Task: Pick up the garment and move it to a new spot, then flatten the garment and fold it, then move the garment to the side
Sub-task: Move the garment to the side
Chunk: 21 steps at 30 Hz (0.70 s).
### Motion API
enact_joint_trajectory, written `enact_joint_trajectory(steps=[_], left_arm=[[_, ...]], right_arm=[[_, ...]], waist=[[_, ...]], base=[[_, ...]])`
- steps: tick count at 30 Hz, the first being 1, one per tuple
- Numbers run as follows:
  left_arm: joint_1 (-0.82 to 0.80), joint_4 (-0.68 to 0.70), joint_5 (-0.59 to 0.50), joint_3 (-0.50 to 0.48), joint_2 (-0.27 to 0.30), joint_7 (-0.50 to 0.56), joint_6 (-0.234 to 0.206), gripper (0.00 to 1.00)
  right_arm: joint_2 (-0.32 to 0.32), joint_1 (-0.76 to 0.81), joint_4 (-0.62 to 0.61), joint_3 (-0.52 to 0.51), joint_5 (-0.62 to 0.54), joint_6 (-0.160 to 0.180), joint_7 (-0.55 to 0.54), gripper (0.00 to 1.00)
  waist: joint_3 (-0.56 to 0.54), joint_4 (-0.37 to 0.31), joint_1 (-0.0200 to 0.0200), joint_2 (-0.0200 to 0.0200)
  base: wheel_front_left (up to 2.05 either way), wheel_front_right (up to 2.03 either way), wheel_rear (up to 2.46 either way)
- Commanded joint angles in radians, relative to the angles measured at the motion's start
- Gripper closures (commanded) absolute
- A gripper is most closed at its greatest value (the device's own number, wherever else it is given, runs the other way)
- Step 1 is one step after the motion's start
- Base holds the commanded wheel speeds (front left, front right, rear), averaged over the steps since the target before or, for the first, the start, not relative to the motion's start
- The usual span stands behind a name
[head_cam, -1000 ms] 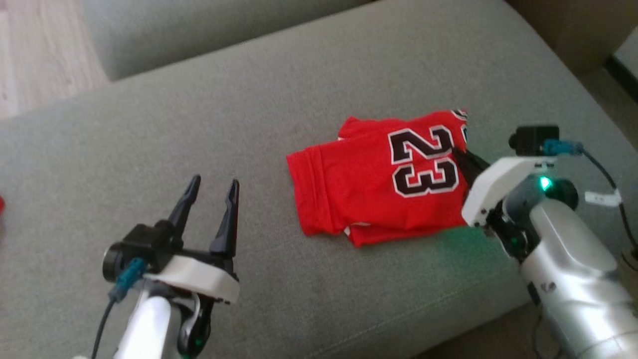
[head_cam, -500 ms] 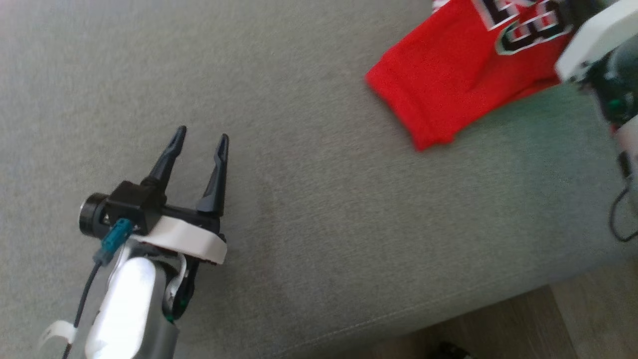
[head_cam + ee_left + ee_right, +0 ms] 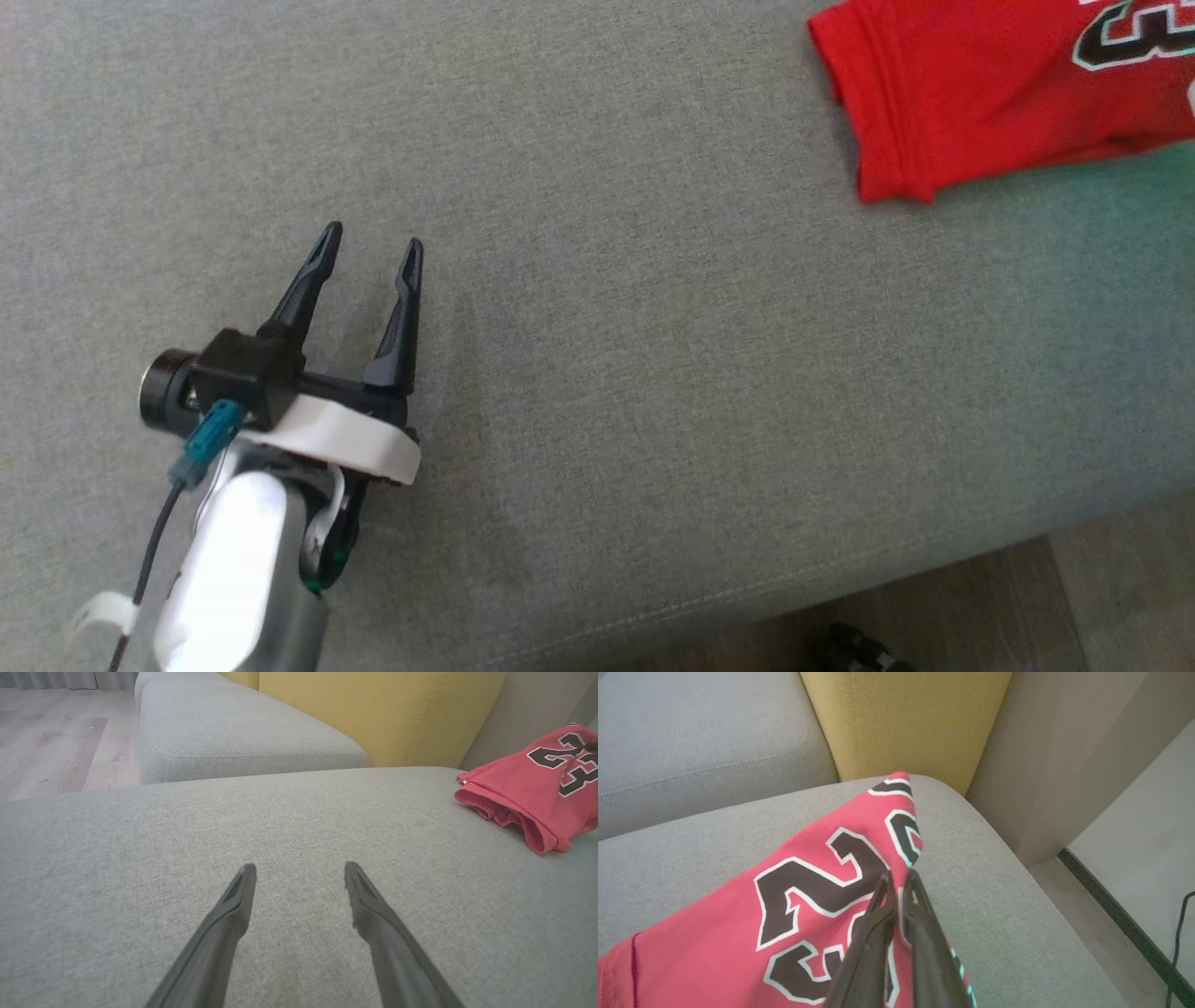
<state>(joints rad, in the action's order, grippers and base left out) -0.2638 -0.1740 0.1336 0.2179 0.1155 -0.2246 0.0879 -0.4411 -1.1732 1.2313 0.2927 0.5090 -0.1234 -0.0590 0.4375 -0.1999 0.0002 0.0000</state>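
Quick status from my remote seat: the garment (image 3: 990, 103), a red jersey with a big black number on it, sits toward the right end of the grey sofa cushion (image 3: 653, 373), near the corner by the yellow backrest (image 3: 906, 718). It looks like a compact layered bundle with doubled-up edges at its near end, not a spread-out shirt, so I'd say the pick-up, flattening and folding are done. What's left, as far as I can judge, is the last bit: getting it over to the side and letting go. The right end effector (image 3: 899, 876) has its fingers pressed together right on the printed number at the garment's edge, and the fabric there seems to ride up toward the tips, so I read that as a pinch on the cloth (thin fabric, so there's hardly any gap to see). The left end effector (image 3: 372, 237) is spread wide and holding nothing, hovering low over bare cushion well apart from the garment. Wooden floor (image 3: 1074, 597) shows just past the cushion's front edge. My only worry for the final move is the fold slipping apart while it's dragged by one corner.
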Motion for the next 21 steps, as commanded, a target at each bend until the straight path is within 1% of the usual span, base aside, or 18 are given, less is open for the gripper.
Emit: enact_joint_trajectory(steps=[1, 5, 8, 9, 12, 16, 19, 21], left_arm=[[-0.032, 0.020, 0.007, -0.019, 0.009, -0.005, -0.005, 0.00], [-0.032, 0.002, 0.020, -0.016, -0.001, -0.016, -0.006, 0.00], [-0.023, -0.014, 0.033, -0.022, -0.009, -0.025, -0.012, 0.00], [-0.023, -0.014, 0.033, -0.022, -0.009, -0.025, -0.012, 0.00], [-0.006, -0.027, 0.049, -0.032, -0.017, -0.032, -0.019, 0.00], [0.031, -0.030, 0.072, -0.062, -0.025, -0.036, -0.035, 0.00], [0.067, -0.011, 0.083, -0.097, -0.024, -0.037, -0.046, 0.00], [0.095, 0.006, 0.087, -0.123, -0.020, -0.037, -0.054, 0.00]], right_arm=[[-0.005, -0.033, -0.007, 0.004, -0.025, -0.007, 0.028, 0.00], [0.010, -0.042, 0.018, 0.015, -0.092, -0.007, 0.108, 0.00], [0.026, -0.035, 0.024, 0.027, -0.134, -0.007, 0.169, 0.00], [0.026, -0.035, 0.024, 0.027, -0.134, -0.007, 0.169, 0.00], [0.052, -0.018, 0.013, 0.036, -0.160, -0.007, 0.237, 0.00], [0.098, 0.048, -0.068, 0.051, -0.143, -0.007, 0.293, 0.00], [0.125, 0.135, -0.174, 0.065, -0.117, -0.007, 0.311, 0.00], [0.130, 0.210, -0.263, 0.072, -0.104, -0.007, 0.316, 0.00]], waist=[[-0.007, 0.003, -0.0002, 0.0000], [-0.040, 0.019, -0.0002, 0.0000], [-0.086, 0.038, -0.0002, 0.0000], [-0.086, 0.038, -0.0002, 0.0000], [-0.146, 0.061, -0.0002, 0.0000], [-0.240, 0.098, -0.0002, 0.0000], [-0.310, 0.126, -0.0002, 0.0000], [-0.354, 0.145, -0.0002, 0.0000]], base=[[0.00, 0.00, 0.00], [0.00, 0.00, 0.00], [0.00, 0.00, 0.00], [0.00, 0.00, 0.00], [0.00, 0.00, 0.00], [0.00, 0.00, 0.00], [0.00, 0.00, 0.00], [0.00, 0.00, 0.00]])
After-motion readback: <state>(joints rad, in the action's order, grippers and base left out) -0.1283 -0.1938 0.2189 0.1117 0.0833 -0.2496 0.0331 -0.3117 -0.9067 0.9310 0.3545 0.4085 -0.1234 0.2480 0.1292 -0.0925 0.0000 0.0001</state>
